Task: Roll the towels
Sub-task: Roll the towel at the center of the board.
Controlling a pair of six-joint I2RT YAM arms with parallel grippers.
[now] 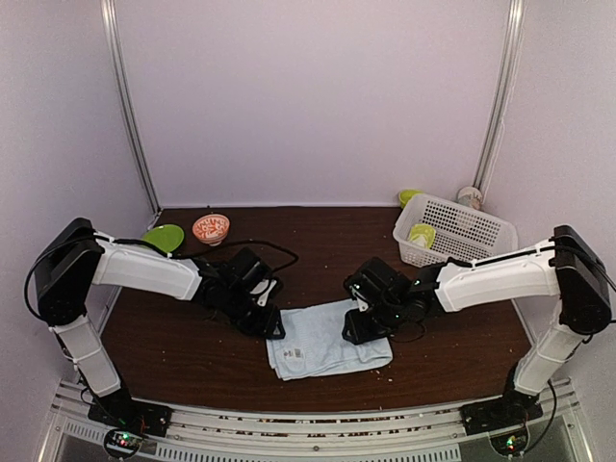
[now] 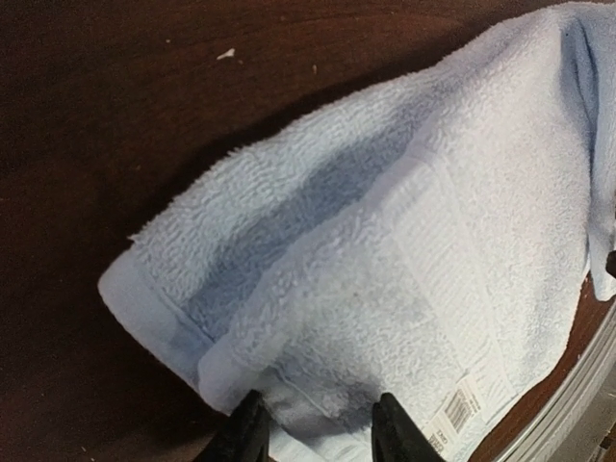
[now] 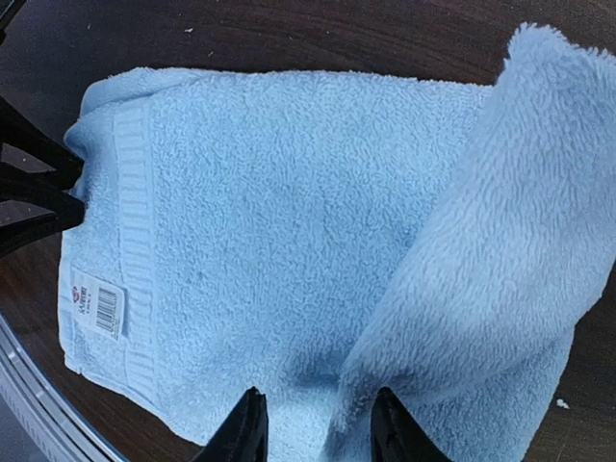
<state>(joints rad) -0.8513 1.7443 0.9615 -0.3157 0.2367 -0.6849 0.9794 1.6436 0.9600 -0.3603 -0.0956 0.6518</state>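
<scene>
The pale blue towel (image 1: 322,345) lies folded at the middle front of the table. My left gripper (image 1: 272,322) is low at its left edge. In the left wrist view its jaws stand apart over a doubled-over edge of the towel (image 2: 385,260), near the white barcode label (image 2: 460,412). My right gripper (image 1: 358,327) is low at the towel's right edge. In the right wrist view its jaws stand apart astride the rim of a raised, turned-over flap (image 3: 500,241) of the towel (image 3: 260,221). The lime-green and cream towel is out of view.
A white plastic basket (image 1: 470,229) holding a green cup (image 1: 422,234) stands at the back right. A green plate (image 1: 164,237) and a red-patterned bowl (image 1: 211,228) sit at the back left. The table's metal front rail (image 1: 308,423) runs close below the towel.
</scene>
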